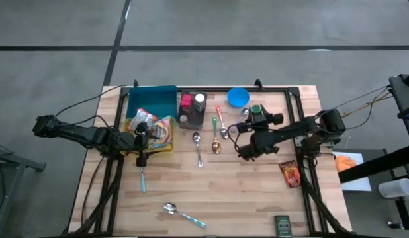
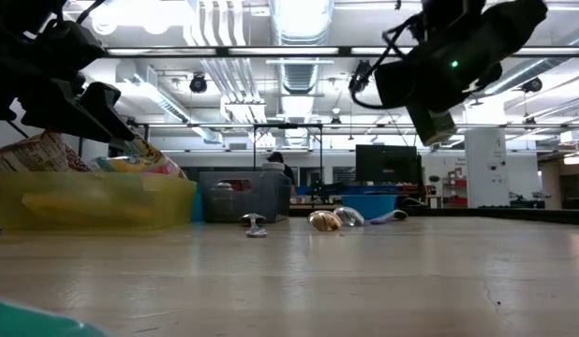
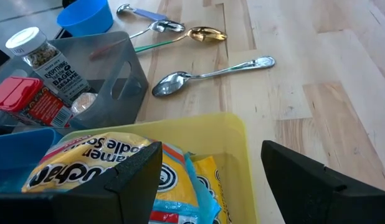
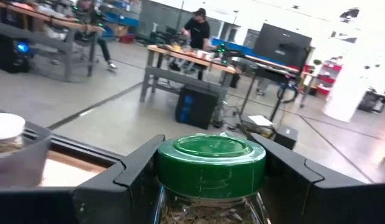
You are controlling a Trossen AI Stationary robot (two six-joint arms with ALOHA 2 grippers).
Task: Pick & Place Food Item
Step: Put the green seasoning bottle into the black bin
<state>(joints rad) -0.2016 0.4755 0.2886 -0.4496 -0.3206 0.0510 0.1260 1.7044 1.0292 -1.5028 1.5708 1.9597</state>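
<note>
A glass jar with a green lid (image 4: 211,163) stands upright between the fingers of my right gripper (image 4: 211,177), which is shut on it over the table's far right part (image 1: 257,114), near a blue bowl (image 1: 238,97). In the low view this arm (image 2: 449,56) hangs well above the table top. My left gripper (image 3: 211,183) is open over the right end of a yellow bin (image 3: 233,134) that holds snack bags (image 3: 86,155); its fingers touch nothing. In the high view it is at the table's left (image 1: 142,140). My right gripper pinches the jar between its two fingers (image 4: 136,177), on the jar's sides just under the green lid (image 4: 174,208). The fingers come level from the table's near side. The jar stays upright with its lid up; its bottom is out of view.
A grey bin (image 1: 191,111) with a spice jar and a red box stands beside a blue container (image 1: 151,99). Several spoons (image 1: 199,147) lie mid-table, and another (image 1: 181,213) near the front edge. A red packet (image 1: 290,173) and a green packet (image 1: 282,225) lie at the right.
</note>
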